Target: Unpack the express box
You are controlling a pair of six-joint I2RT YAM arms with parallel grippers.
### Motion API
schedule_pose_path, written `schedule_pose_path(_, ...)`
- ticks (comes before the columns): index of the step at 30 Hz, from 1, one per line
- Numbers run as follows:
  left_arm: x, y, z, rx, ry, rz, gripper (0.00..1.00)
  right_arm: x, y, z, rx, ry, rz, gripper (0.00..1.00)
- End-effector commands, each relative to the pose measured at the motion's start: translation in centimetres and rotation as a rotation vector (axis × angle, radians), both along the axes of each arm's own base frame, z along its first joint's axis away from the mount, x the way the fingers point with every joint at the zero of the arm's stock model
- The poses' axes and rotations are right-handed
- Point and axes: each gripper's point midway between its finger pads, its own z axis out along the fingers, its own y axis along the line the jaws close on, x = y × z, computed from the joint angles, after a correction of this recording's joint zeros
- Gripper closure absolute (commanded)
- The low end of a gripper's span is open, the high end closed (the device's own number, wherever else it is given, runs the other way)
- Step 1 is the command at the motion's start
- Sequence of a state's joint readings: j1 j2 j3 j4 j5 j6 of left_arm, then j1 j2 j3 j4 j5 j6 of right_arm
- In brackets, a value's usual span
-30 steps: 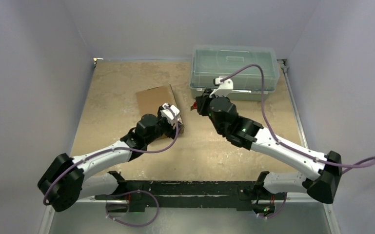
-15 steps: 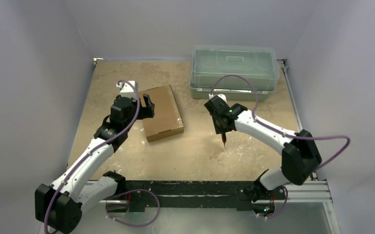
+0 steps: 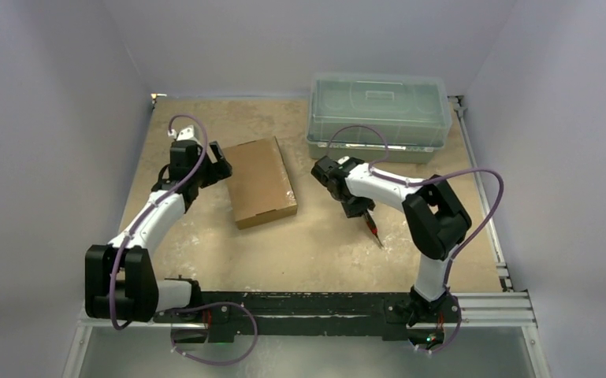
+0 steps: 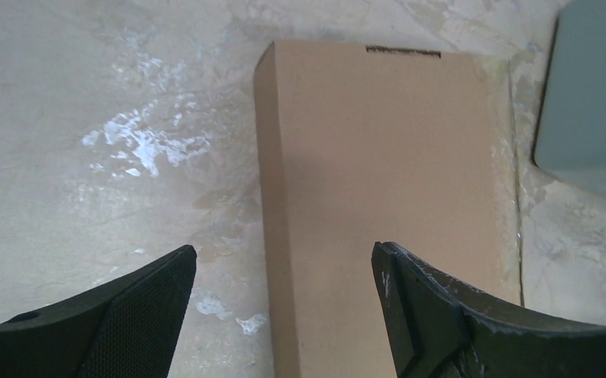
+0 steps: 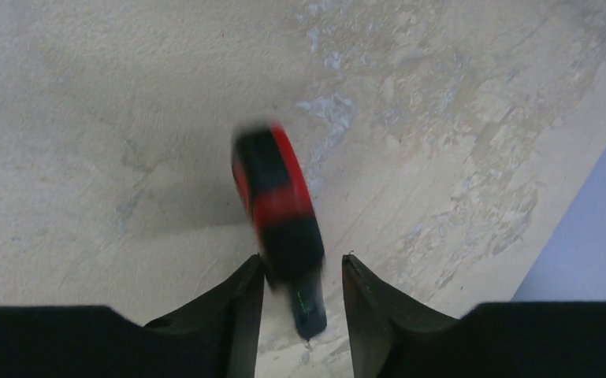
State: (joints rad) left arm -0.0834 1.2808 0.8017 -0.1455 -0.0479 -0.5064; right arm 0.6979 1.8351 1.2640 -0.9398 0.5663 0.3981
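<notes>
The tan table carries everything. The plastic bin, lid on, stands beyond the far right corner of the express box, apart from it. Nothing can be made out through its cloudy walls. The express box lies flat on the table with its flap shut and its inside hidden. The left gripper hangs over the box's left edge, jaws wide and nothing between them. The right gripper is well to the box's right, jaws narrowly parted around the tail of a red-and-black tool. The tool is blurred, so I cannot tell whether it is pinched.
</notes>
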Motion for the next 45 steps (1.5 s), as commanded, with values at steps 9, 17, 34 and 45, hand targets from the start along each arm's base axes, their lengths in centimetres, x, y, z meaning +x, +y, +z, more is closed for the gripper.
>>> schedule_pose_path(9,-0.5,-2.0,1.6,-0.041,-0.097,-0.157,0.18,7.0,5.3,7.0,0.271,-0.34,0.074,0.33)
schedule_pose_path(17,-0.5,-3.5,-2.4,-0.117,0.038,-0.202,0.22,9.1,18.4,14.7,0.967,-0.468,0.273,0.46)
schedule_pose_path(34,-0.5,-2.3,-5.6,-0.068,0.149,-0.152,0.32,9.7,22.7,9.1,1.03,-0.318,0.327,0.61)
schedule_pose_path(45,-0.6,-2.1,-5.6,-0.06,0.147,-0.147,0.33,9.7,21.7,5.9,0.956,-0.284,0.288,0.6)
